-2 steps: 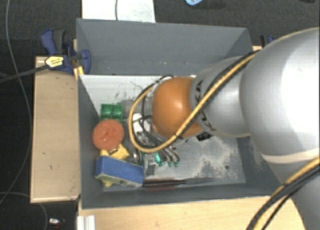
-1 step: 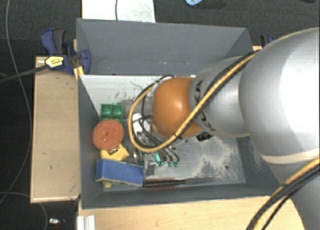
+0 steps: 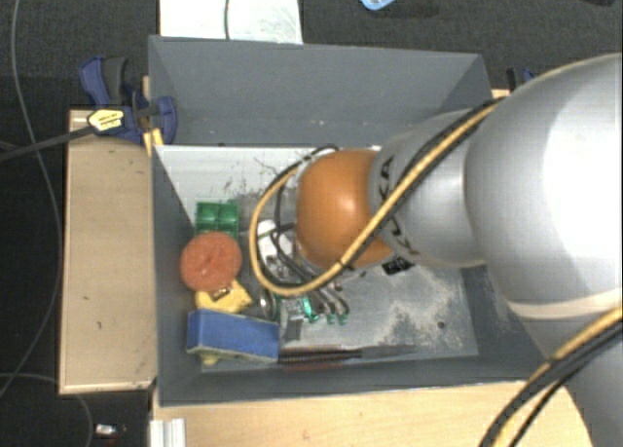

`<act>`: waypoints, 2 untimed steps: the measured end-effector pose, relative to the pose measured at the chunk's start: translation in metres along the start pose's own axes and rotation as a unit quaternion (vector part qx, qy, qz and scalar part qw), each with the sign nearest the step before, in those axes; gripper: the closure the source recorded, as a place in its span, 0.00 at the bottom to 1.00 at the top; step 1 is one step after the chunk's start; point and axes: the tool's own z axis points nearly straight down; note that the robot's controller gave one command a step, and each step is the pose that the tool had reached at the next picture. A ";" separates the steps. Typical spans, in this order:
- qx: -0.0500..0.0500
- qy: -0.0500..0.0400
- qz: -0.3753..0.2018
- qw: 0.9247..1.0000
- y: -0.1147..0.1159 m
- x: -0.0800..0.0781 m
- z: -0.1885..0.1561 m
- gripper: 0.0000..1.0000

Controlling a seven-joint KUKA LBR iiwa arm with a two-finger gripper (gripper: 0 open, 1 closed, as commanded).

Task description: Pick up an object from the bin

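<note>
- Arm [image 3: 526, 192] reaches in from the right and covers most of the right half of the bin [image 3: 321, 94]; whatever lies beneath it is hidden from me.
- Orange wrist cover [image 3: 336, 206] sits low over the bin's middle and masks the gripper [image 3: 310, 307] below it (open or closed: I cannot tell).
- Step, by my reading: approach for a pick, with nothing seen gripped.
- Likeliest target: the blue flat block [image 3: 234, 335] by the near wall, just left of the gripper.
- Further left: red-orange round piece [image 3: 210, 258], green brick [image 3: 216, 216] behind it, small yellow piece [image 3: 224, 296] nearer.
- Next move calls for confirming the tool tip is centred over one piece before closing.
</note>
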 end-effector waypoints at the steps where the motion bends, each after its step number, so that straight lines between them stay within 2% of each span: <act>1: 0.000 0.000 0.001 1.000 0.000 0.000 0.000 1.00; 2: 0.000 0.001 0.006 1.000 -0.001 -0.001 -0.062 1.00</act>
